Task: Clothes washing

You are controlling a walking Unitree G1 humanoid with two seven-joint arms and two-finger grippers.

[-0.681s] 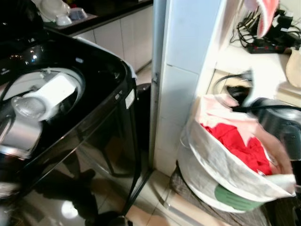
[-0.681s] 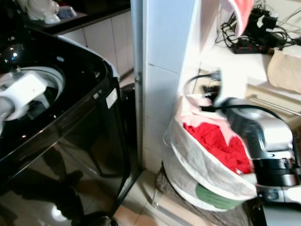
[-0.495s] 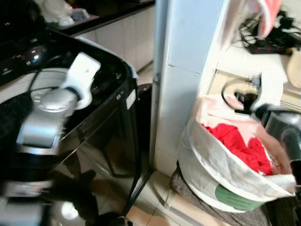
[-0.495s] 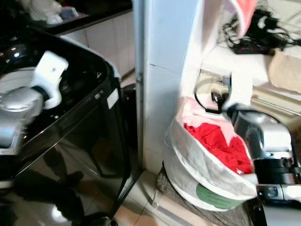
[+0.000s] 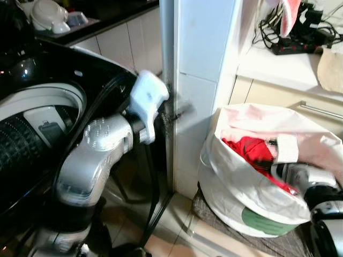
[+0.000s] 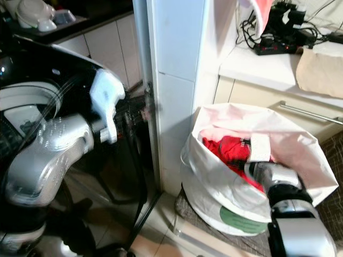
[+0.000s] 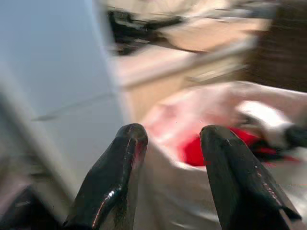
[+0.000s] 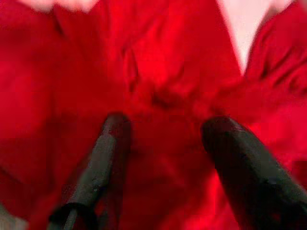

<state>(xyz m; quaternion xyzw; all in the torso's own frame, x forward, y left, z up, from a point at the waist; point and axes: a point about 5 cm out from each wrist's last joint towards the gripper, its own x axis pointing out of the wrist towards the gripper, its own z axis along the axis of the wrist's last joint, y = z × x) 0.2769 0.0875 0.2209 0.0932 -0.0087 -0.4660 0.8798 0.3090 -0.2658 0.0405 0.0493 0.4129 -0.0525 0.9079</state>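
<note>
The right claw (image 8: pixel 160 158) was down inside the white laundry bag (image 5: pixel 236 187), its two black fingers spread apart and empty, with the red garment (image 8: pixel 158 72) lying straight ahead of the fingertips and pressing up between them. The cloth was crumpled into a loose heap with no clear long axis, a bunched fold sitting just beyond the gap between the fingers, so a grasp would probably need only a short push forward and a close. Whether the fingertips were already touching the fabric or just short of it could not be told.

The left claw (image 7: pixel 168 182) was held up in the air beside the white tiled pillar (image 5: pixel 206 64), fingers likewise parted and holding nothing, pointed across toward the bag but well apart from it. The open drum of the black washing machine (image 5: pixel 37 123) lay behind and to the outer side of that arm. The right arm was plainly the nearer one to the garment, the left the nearer to the machine.
</note>
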